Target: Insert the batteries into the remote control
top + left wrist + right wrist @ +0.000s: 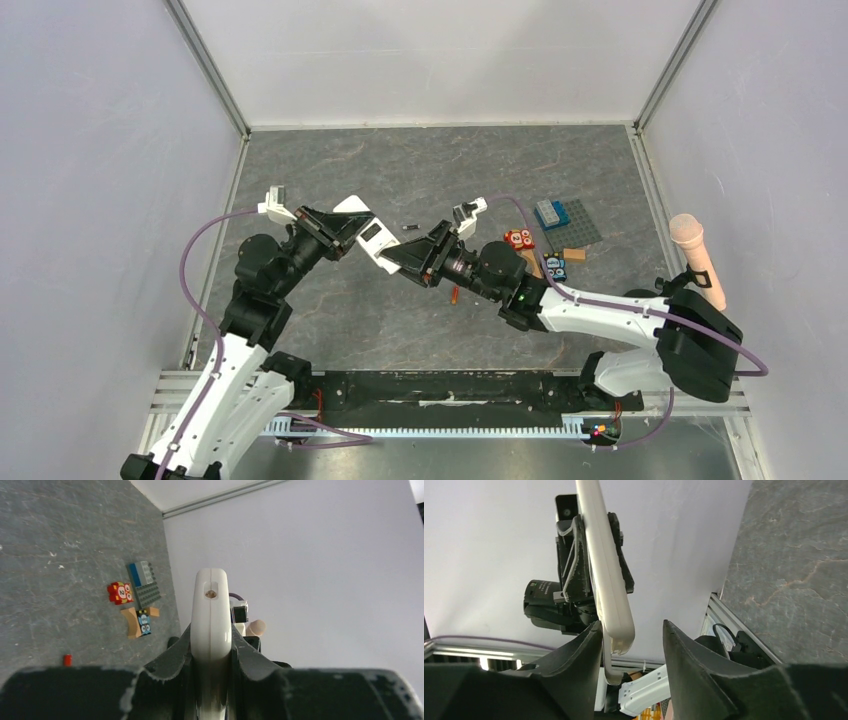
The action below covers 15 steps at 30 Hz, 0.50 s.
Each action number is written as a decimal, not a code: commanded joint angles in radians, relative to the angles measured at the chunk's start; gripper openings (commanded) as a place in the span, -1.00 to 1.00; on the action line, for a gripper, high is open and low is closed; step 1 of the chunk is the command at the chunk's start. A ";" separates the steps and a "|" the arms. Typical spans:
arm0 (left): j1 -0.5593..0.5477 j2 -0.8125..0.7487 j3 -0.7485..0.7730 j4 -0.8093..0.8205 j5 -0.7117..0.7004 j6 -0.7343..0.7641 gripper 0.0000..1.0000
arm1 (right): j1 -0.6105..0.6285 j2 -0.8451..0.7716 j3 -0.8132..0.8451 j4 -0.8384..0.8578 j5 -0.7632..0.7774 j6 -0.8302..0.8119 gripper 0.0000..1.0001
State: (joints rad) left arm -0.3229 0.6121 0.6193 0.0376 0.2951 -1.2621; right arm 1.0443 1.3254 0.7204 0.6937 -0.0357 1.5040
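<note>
Remote control (355, 210) is up off the surface, roughly over the middle. It's clamped edge-on in the left tool (211, 634), with its free end sticking out toward the other arm. My guess is that's the point: one arm plays vise while the other works on the battery bay.

The right tool (631, 630) has its jaws apart around that free end. One finger is right against the white plastic and there's a clear gap on the other side, so it's open and gripping nothing.

Neither battery is loaded. The dark battery (409, 227) lies on the surface just beyond the two tools. The orange-red battery (454, 294) lies beneath the right arm, closer to the near edge.

As for writing, nothing is readable on the remote control. The red block (120, 592) over toward the right edge has white circles with marks too small to make out.
</note>
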 commanded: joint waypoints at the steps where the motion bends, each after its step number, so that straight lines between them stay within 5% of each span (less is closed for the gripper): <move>1: 0.005 0.014 0.012 0.138 -0.047 0.034 -0.96 | -0.011 0.045 -0.021 -0.058 -0.044 0.023 0.01; 15: 0.006 0.038 0.007 0.108 -0.109 0.269 -0.96 | -0.068 0.140 -0.024 0.032 -0.111 0.085 -0.14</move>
State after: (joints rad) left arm -0.3172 0.6556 0.5934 0.0513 0.2176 -1.1191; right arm 0.9840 1.4311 0.7143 0.7380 -0.1062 1.5726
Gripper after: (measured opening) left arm 0.273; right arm 0.436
